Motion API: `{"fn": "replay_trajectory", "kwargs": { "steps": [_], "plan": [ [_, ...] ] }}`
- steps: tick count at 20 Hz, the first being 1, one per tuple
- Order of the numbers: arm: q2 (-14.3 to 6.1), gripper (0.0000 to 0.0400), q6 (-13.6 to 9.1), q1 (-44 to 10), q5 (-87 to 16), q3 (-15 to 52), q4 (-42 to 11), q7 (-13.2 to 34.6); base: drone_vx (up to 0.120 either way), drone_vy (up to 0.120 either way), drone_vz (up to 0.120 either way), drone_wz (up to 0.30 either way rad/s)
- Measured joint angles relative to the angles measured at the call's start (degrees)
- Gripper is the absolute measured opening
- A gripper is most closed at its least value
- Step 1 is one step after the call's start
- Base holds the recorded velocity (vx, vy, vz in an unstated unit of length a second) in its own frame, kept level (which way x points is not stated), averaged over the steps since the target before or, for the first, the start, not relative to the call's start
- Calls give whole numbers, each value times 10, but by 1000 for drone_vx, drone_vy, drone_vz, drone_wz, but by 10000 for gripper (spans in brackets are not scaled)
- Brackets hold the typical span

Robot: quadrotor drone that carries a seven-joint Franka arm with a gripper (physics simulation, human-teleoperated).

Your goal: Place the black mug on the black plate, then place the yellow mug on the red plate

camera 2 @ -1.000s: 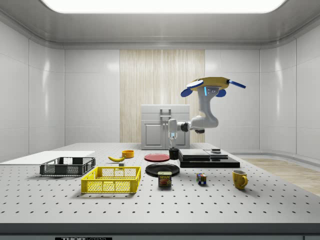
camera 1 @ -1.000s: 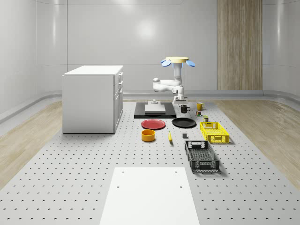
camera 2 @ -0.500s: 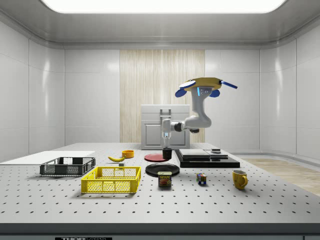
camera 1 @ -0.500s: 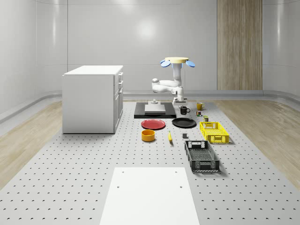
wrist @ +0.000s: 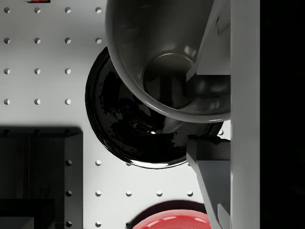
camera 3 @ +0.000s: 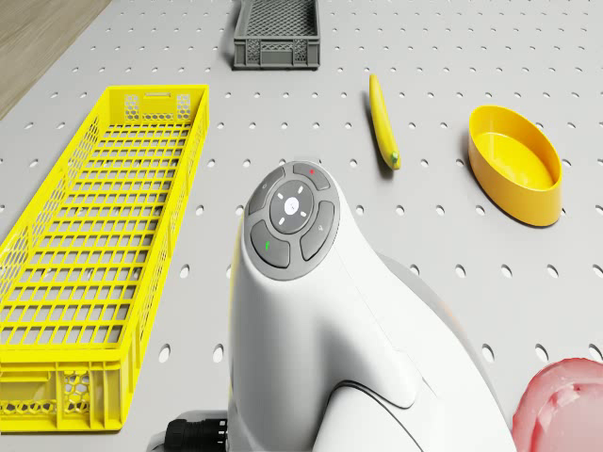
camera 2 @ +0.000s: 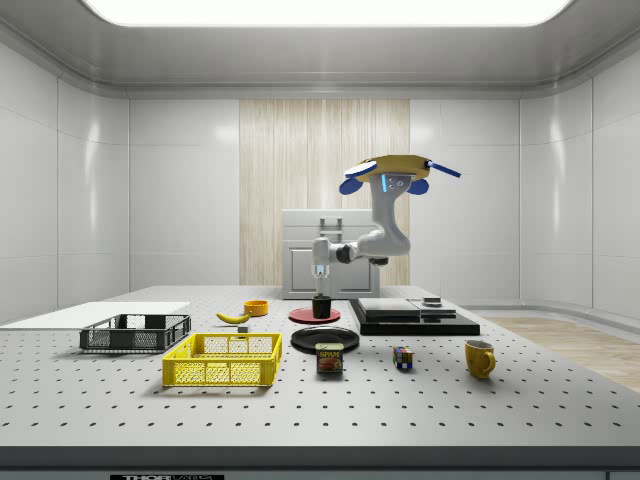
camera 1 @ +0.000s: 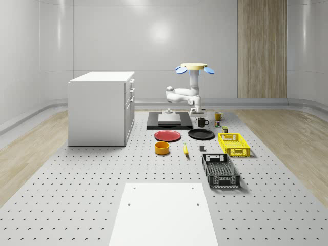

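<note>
Black mug: gripped in my jaws, clamped on its rim, carried above the black plate, not yet set down; my drone hovers over the desk beside the plates.
Grey crate: looks empty, as far as I can tell.
Yellow basket: nothing inside.
Orange bowl: empty.
Red plate: bare, second step not begun.
Yellow mug: on the desk at the side view's right, well apart from the red plate.
</note>
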Motion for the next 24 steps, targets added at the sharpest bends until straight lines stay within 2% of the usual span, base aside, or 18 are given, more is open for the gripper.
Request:
{"fn": "replay_trajectory", "kwargs": {
  "steps": [5, 16, 24],
  "plan": [
    [-4, 110, 9, -2, -17, -19, 3, 0, 16, 0, 0, 0],
    [-8, 110, 47, -18, -111, -119, 28, 0, 0, 0, 0, 0],
    [-6, 110, 65, -17, -166, -177, 37, -2, 0, 0, 0, 0]
  ]
}}
